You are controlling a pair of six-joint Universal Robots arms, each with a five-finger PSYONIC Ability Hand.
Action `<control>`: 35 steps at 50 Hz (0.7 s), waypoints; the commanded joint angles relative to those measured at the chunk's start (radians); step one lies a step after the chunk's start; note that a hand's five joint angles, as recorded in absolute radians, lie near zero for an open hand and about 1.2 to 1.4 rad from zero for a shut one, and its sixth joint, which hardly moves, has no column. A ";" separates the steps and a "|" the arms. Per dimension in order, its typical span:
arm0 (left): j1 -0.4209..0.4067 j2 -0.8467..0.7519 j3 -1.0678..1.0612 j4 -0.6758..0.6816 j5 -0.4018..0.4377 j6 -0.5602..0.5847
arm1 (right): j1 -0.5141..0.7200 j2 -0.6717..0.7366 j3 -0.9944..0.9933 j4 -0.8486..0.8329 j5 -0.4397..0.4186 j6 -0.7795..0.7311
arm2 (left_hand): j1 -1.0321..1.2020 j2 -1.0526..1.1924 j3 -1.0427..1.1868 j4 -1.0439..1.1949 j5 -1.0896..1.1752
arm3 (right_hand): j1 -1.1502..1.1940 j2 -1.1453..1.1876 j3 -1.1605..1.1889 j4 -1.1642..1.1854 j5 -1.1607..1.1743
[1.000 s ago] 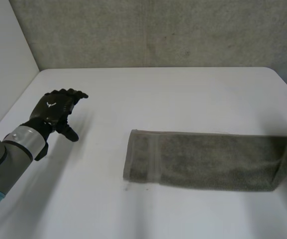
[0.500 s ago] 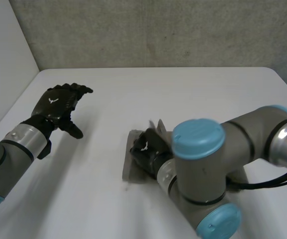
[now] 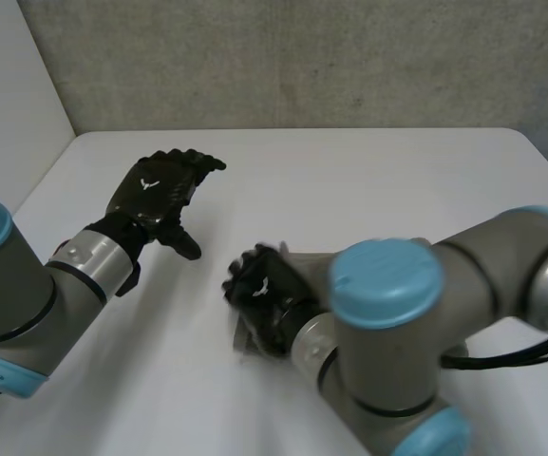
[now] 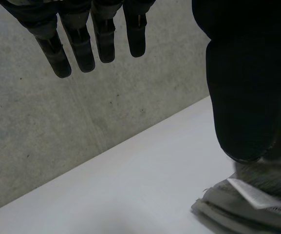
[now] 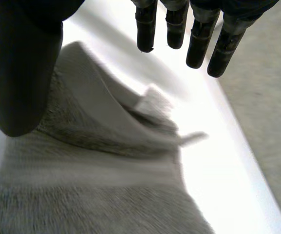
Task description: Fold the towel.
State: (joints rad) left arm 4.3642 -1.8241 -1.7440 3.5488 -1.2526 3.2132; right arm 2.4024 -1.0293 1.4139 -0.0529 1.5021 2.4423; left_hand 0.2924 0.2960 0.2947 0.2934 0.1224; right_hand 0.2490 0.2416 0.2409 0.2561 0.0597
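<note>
While the right robot hand (image 3: 259, 290) hovers over the towel (image 5: 82, 195), its fingers (image 5: 197, 44) are straight and apart from the thumb (image 5: 18, 73), gripping nothing. The towel lies on the surface (image 3: 368, 180), largely under the right arm in the head view. The left wrist view shows stacked layers and a white label (image 4: 254, 191) at the end nearer the left arm. The left robot hand (image 3: 155, 195) is held above the surface, well apart from the towel, its fingers (image 4: 82, 48) straight and empty. The step in hand appears to be laying one end over the other. The top layer stands up in a loose ridge under the right palm. The next move probably calls for pressing that ridge flat and squaring the edges before any further fold.
</note>
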 commanded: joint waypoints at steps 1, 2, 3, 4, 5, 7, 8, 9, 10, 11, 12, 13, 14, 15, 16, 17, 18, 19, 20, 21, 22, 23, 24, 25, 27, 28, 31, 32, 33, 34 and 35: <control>-0.034 -0.001 0.027 0.008 -0.042 -0.041 | -0.195 -0.221 0.171 -0.025 0.001 0.126 | 0.050 0.047 0.048 0.049 0.046 | -0.074 -0.067 -0.066 -0.082 -0.060; -0.040 -0.003 0.034 0.016 -0.048 -0.064 | -0.245 -0.253 0.218 -0.009 -0.002 0.136 | 0.053 0.050 0.051 0.052 0.049 | -0.074 -0.067 -0.066 -0.082 -0.060; -0.046 -0.006 0.038 0.024 -0.050 -0.087 | -0.291 -0.282 0.270 0.010 -0.008 0.141 | 0.056 0.053 0.054 0.055 0.052 | -0.074 -0.067 -0.066 -0.082 -0.060; -0.046 -0.006 0.038 0.024 -0.050 -0.087 | -0.292 -0.282 0.270 0.010 -0.008 0.141 | 0.056 0.053 0.054 0.055 0.052 | -0.074 -0.067 -0.066 -0.082 -0.060; -0.060 -0.015 0.044 0.028 -0.050 -0.104 | -0.343 -0.300 0.318 0.024 -0.011 0.141 | 0.062 0.058 0.060 0.061 0.057 | -0.074 -0.067 -0.066 -0.082 -0.060; -0.078 -0.030 0.050 0.028 -0.051 -0.113 | -0.397 -0.317 0.365 0.030 -0.016 0.139 | 0.068 0.064 0.066 0.067 0.063 | -0.074 -0.067 -0.066 -0.082 -0.060; -0.104 -0.049 0.060 0.028 -0.051 -0.121 | -0.448 -0.337 0.408 0.030 -0.026 0.133 | 0.068 0.064 0.066 0.067 0.063 | -0.074 -0.067 -0.066 -0.082 -0.060; -0.104 -0.049 0.060 0.028 -0.051 -0.121 | -0.448 -0.337 0.408 0.030 -0.026 0.133 | 0.068 0.064 0.066 0.067 0.063 | -0.074 -0.067 -0.066 -0.082 -0.060; -0.135 -0.070 0.067 0.028 -0.053 -0.122 | -0.492 -0.362 0.446 0.024 -0.043 0.132 | 0.071 0.067 0.068 0.070 0.066 | -0.074 -0.067 -0.066 -0.082 -0.060; -0.168 -0.096 0.076 0.027 -0.053 -0.122 | -0.531 -0.388 0.485 0.022 -0.071 0.130 | 0.071 0.067 0.068 0.070 0.066 | -0.074 -0.067 -0.066 -0.082 -0.060; -0.169 -0.096 0.077 0.027 -0.053 -0.122 | -0.531 -0.388 0.485 0.022 -0.071 0.130 | 0.071 0.067 0.068 0.070 0.066 | -0.074 -0.067 -0.066 -0.082 -0.060; -0.202 -0.124 0.084 0.024 -0.054 -0.122 | -0.564 -0.403 0.517 0.016 -0.103 0.129 | 0.071 0.067 0.068 0.070 0.066 | -0.074 -0.067 -0.066 -0.082 -0.060; -0.202 -0.124 0.084 0.024 -0.054 -0.122 | -0.565 -0.403 0.517 0.016 -0.103 0.129 | 0.071 0.067 0.068 0.070 0.066 | -0.074 -0.067 -0.066 -0.082 -0.060; -0.234 -0.148 0.092 0.024 -0.054 -0.122 | -0.600 -0.410 0.545 0.007 -0.141 0.129 | 0.071 0.067 0.068 0.070 0.066 | -0.074 -0.067 -0.066 -0.082 -0.060; -0.267 -0.176 0.099 0.024 -0.056 -0.118 | -0.636 -0.411 0.572 -0.008 -0.175 0.130 | 0.071 0.067 0.068 0.070 0.066 | -0.074 -0.067 -0.066 -0.082 -0.060; -0.267 -0.176 0.100 0.024 -0.056 -0.118 | -0.637 -0.411 0.573 -0.008 -0.175 0.130 | 0.071 0.067 0.068 0.070 0.066 | -0.074 -0.067 -0.066 -0.082 -0.060; -0.293 -0.202 0.109 0.024 -0.057 -0.116 | -0.663 -0.411 0.601 -0.033 -0.209 0.136 | 0.071 0.067 0.068 0.070 0.066 | -0.074 -0.067 -0.066 -0.082 -0.060; -0.313 -0.227 0.119 0.024 -0.060 -0.113 | -0.681 -0.411 0.632 -0.068 -0.236 0.136 | 0.071 0.067 0.068 0.070 0.066 | -0.074 -0.067 -0.066 -0.082 -0.060; -0.313 -0.227 0.119 0.024 -0.060 -0.113 | -0.681 -0.411 0.632 -0.068 -0.237 0.136 | 0.071 0.067 0.068 0.070 0.066 | -0.074 -0.067 -0.066 -0.082 -0.060; -0.322 -0.248 0.132 0.022 -0.076 -0.112 | -0.690 -0.416 0.658 -0.108 -0.253 0.135 | 0.071 0.067 0.068 0.070 0.066 | -0.074 -0.067 -0.066 -0.082 -0.060; -0.324 -0.260 0.138 0.021 -0.100 -0.112 | -0.691 -0.410 0.680 -0.148 -0.261 0.129 | 0.071 0.067 0.068 0.070 0.066 | -0.074 -0.067 -0.066 -0.082 -0.060; -0.324 -0.261 0.138 0.021 -0.100 -0.112 | -0.691 -0.410 0.680 -0.148 -0.261 0.129 | 0.071 0.067 0.068 0.070 0.066 | -0.074 -0.067 -0.066 -0.082 -0.060; -0.324 -0.267 0.141 0.019 -0.131 -0.110 | -0.689 -0.402 0.695 -0.188 -0.255 0.127 | 0.071 0.067 0.068 0.070 0.066 | -0.038 -0.031 -0.030 -0.045 -0.024; -0.324 -0.267 0.141 0.019 -0.131 -0.110 | -0.689 -0.402 0.695 -0.188 -0.255 0.127 | 0.071 0.067 0.068 0.070 0.066 | -0.038 -0.030 -0.030 -0.045 -0.023; -0.321 -0.264 0.144 0.019 -0.175 -0.108 | -0.690 -0.374 0.711 -0.243 -0.250 0.120 | 0.071 0.067 0.068 0.070 0.066 | 0.146 0.154 0.154 0.139 0.161; -0.321 -0.264 0.144 0.019 -0.176 -0.108 | -0.691 -0.374 0.711 -0.243 -0.250 0.119 | 0.071 0.067 0.068 0.070 0.066 | 0.147 0.155 0.155 0.140 0.162; -0.305 -0.242 0.135 0.018 -0.200 -0.110 | -0.697 -0.330 0.705 -0.252 -0.241 0.099 | 0.065 0.061 0.063 0.064 0.060 | 0.432 0.439 0.440 0.425 0.447; -0.289 -0.221 0.126 0.016 -0.205 -0.112 | -0.698 -0.318 0.695 -0.252 -0.231 0.090 | 0.062 0.058 0.060 0.061 0.058 | 0.615 0.622 0.623 0.608 0.630; -0.269 -0.193 0.110 0.016 -0.205 -0.112 | -0.698 -0.318 0.689 -0.252 -0.217 0.089 | 0.056 0.053 0.054 0.055 0.052 | 0.884 0.892 0.892 0.877 0.899; -0.268 -0.193 0.110 0.016 -0.205 -0.112 | -0.698 -0.318 0.689 -0.252 -0.217 0.089 | 0.056 0.053 0.054 0.055 0.052 | 0.887 0.894 0.895 0.880 0.902; -0.247 -0.167 0.087 0.018 -0.205 -0.110 | -0.697 -0.322 0.680 -0.254 -0.194 0.087 | 0.053 0.050 0.051 0.052 0.049 | 1.120 1.127 1.128 1.112 1.134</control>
State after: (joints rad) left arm 4.0528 -2.0730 -1.6079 3.5671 -1.4371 3.1037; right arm 1.7040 -1.3816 2.1216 -0.2985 1.2544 2.5505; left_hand 0.3110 0.3126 0.3122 0.3118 0.1381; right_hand 0.8745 0.8820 0.8564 0.8564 0.6862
